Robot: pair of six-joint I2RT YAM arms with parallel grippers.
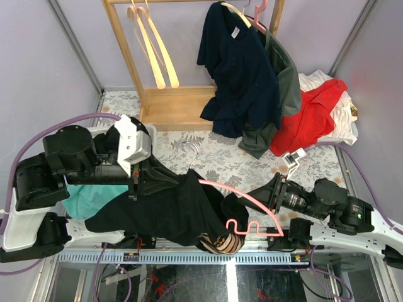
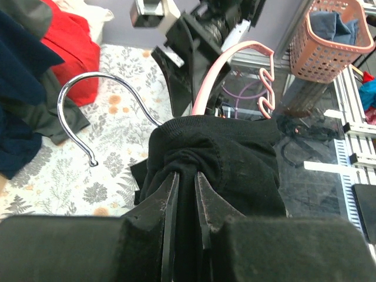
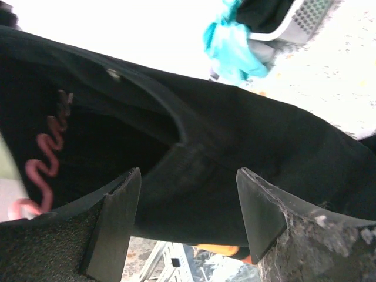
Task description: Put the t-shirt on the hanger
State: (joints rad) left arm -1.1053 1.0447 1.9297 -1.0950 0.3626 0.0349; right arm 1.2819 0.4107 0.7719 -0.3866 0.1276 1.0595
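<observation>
The black t-shirt [image 1: 170, 211] hangs bunched from my left gripper, in the air over the table's near edge, with a tan print showing at its lower end. The pink hanger [image 1: 252, 204] runs through it, its wavy bar sticking out on the right and its metal hook [image 1: 186, 151] on the left. My left gripper [image 1: 178, 178] is shut on a gathered fold of the t-shirt [image 2: 223, 158] just below the hook [image 2: 106, 82], beside the hanger's pink arm [image 2: 211, 76]. My right gripper [image 3: 188, 176] stands open, fingers wide apart in front of the t-shirt [image 3: 247, 135]; the hanger's wavy bar [image 3: 44, 158] shows to its left.
A wooden rack [image 1: 129, 63] with cream hangers [image 1: 154, 50] stands at the back. A navy t-shirt [image 1: 242, 69] hangs back centre, a red garment [image 1: 312, 116] lies back right. Teal cloth [image 1: 88, 198] sits under the left arm. A pink basket [image 2: 338, 35] is off the table.
</observation>
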